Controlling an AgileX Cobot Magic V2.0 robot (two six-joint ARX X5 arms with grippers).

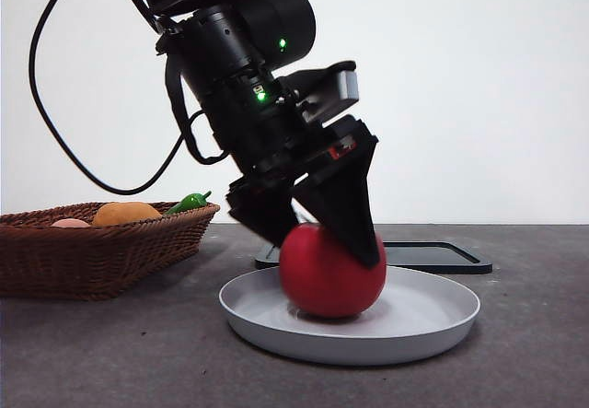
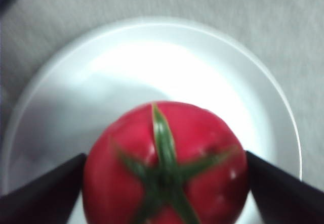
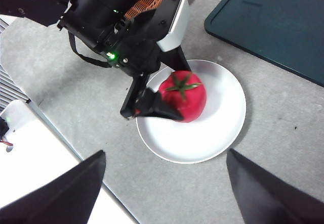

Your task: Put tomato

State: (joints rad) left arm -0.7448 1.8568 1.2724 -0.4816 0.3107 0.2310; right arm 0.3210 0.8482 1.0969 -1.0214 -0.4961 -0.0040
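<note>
Front view: left hand (image 1: 324, 233) opening around tomato (image 1: 331, 273) resting in plate (image 1: 423, 320); right hand (image 3: 164, 183) spread apart.

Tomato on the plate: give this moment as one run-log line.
left end effector: opening around tomato | tomato: resting on white plate | right end effector: open, waiting

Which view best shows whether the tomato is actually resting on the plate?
The front view: level with the table, it shows the tomato touching the plate, the left gripper around it. The left wrist view shows only its stem side between the jaws. The right wrist view shows it from above, no contact line.
</note>
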